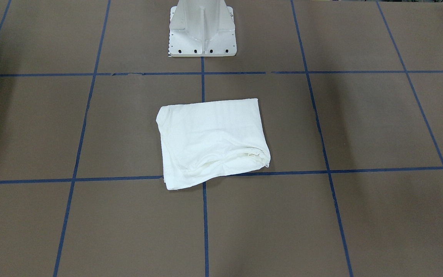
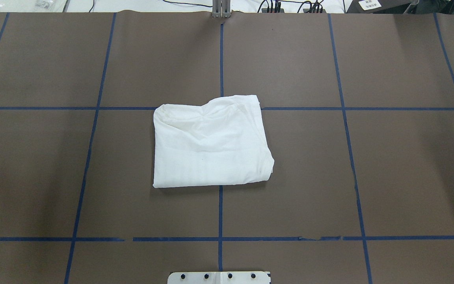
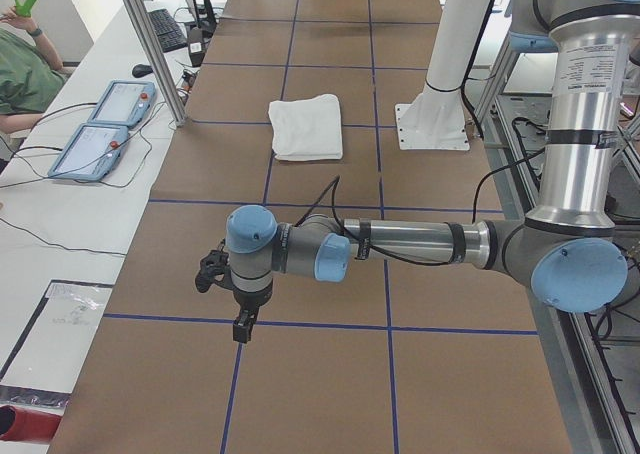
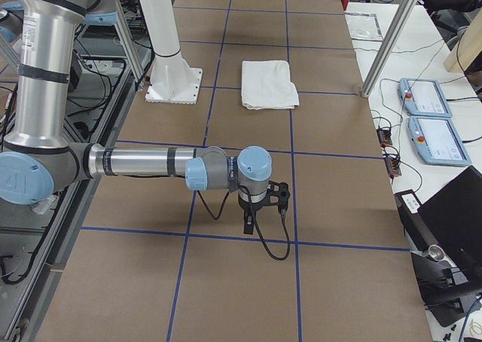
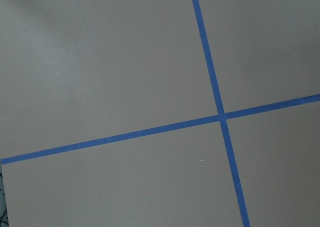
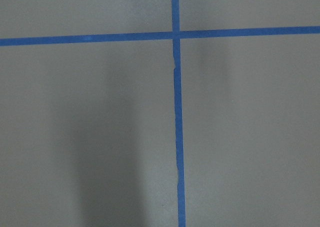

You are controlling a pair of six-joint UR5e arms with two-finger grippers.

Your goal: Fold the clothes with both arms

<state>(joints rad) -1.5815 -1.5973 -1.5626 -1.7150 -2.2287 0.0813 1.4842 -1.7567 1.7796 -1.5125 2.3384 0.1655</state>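
The clothes, a white T-shirt (image 1: 212, 140) (image 2: 209, 144) (image 3: 307, 126) (image 4: 268, 83), lie folded into a compact rectangle at the table's middle, in front of the pedestal. No text, collar or label shows. My left arm's gripper (image 3: 243, 326) hangs over the table's left end, far from the shirt, and shows only in the exterior left view. The right gripper (image 4: 248, 225) hangs over the right end, seen clearly only in the exterior right view. I cannot tell whether either one is open or shut. Both wrist views show only bare brown table with blue tape lines.
The white pedestal base (image 1: 202, 29) (image 2: 219, 277) stands at the robot's edge. Blue tape lines grid the brown table (image 2: 309, 177). Beside the table are two teach pendants (image 3: 105, 124) (image 4: 433, 123), aluminium posts (image 3: 150, 44), and a seated person (image 3: 20, 69).
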